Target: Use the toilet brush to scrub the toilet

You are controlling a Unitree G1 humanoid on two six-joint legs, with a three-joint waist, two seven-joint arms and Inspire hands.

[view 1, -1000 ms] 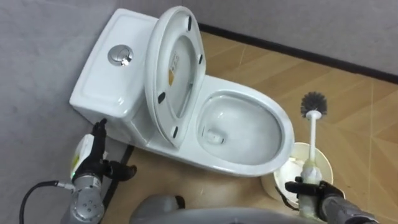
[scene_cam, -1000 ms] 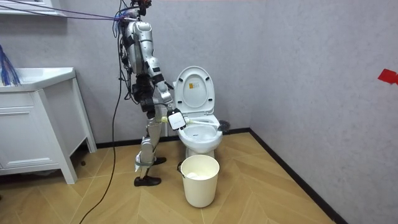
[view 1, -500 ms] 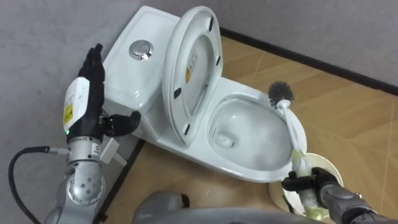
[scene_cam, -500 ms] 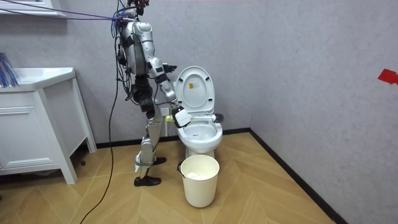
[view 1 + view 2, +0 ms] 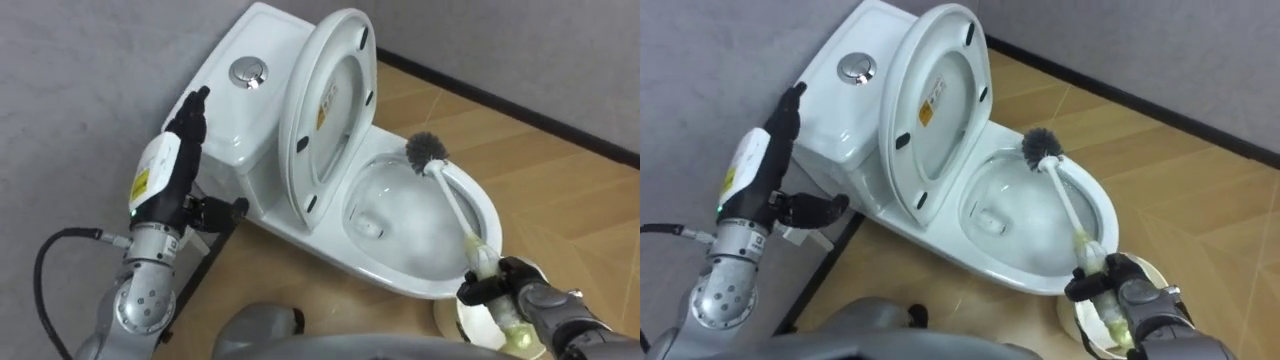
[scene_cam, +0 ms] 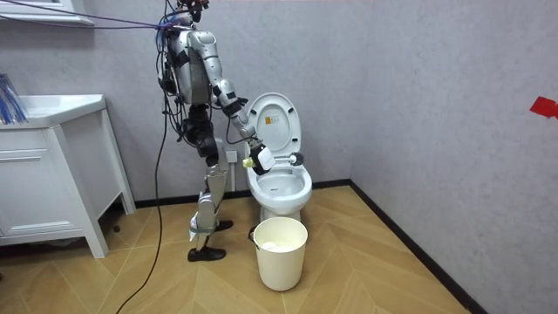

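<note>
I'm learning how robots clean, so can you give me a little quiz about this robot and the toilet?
1. Fill in: the left hand is raised beside the toilet's ____.
2. Which hand holds the brush? A) left hand B) right hand
3. True or false: the toilet lid is down.

Key: 1 tank; 2 B; 3 false, it stands up.

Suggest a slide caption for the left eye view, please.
Right hand holds toilet brush over the bowl; left hand open beside the tank.
</note>
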